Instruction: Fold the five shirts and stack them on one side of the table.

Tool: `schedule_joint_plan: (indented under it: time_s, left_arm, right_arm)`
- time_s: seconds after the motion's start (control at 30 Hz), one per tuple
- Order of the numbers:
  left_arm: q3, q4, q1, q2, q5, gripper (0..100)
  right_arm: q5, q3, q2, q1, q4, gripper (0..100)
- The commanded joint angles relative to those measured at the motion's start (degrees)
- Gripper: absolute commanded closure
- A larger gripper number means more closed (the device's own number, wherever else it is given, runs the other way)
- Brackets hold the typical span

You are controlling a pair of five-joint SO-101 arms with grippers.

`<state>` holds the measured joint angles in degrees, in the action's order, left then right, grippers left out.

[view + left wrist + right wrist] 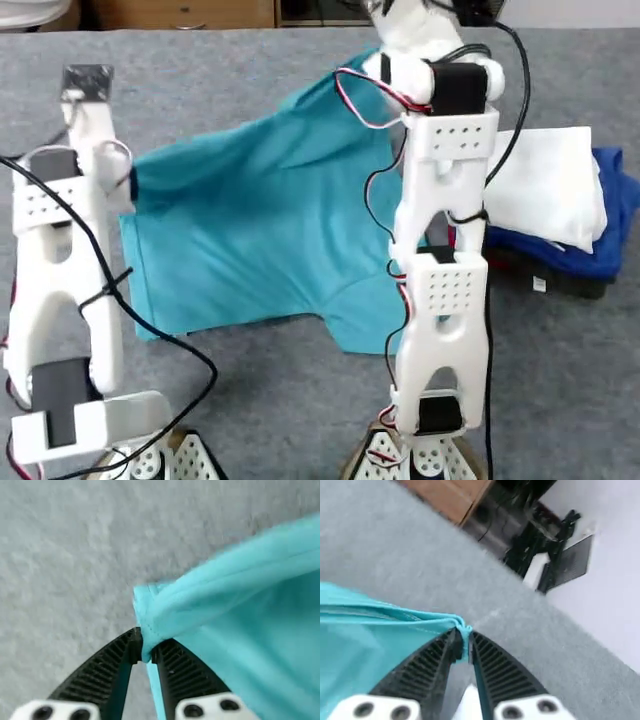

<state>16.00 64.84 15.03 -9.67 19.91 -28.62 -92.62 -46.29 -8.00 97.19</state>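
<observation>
High view: teal shirt (250,230) lies on the table (280,400) between the arms; a folded white shirt (550,185) tops a blue shirt (612,215) beside it. Left wrist view: left gripper (146,652) pinches a bunched teal edge. Right wrist view: right gripper (462,647) clamps a teal corner.

Shirt (250,230) spread at ctr of table (250,410); folded stack (550,190) to its rt, on table's rt side.

The spread shirt (250,230) is plain teal, the table (250,400) grey; beside the spread shirt, a white folded shirt (550,185) overlies a blue shirt (612,225).
</observation>
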Motion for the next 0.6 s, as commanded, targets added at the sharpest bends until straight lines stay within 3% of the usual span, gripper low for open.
schedule_joint_plan:
  time_s: [0.0, 0.3, 0.47, 0.57]
  left_arm:
    - [7.38, -0.70, -2.37, -4.70, 0.62, 98]
    - [23.74, -10.99, 2.55, -11.12, 0.53, 98]
    - [25.14, -10.99, 3.52, -11.03, 0.79, 98]
    - [26.20, -10.99, 3.43, -10.95, 4.57, 98]
  right_arm:
    - [-2.90, -2.68, 1.10, 0.31, 5.36, 99.7]
    - [-3.60, 0.31, 4.53, 4.62, 5.54, 99.7]
    - [-6.24, 16.13, 15.16, 3.38, 5.45, 99.7]
    - [-6.33, 31.43, 21.58, 2.86, 5.19, 99.7]
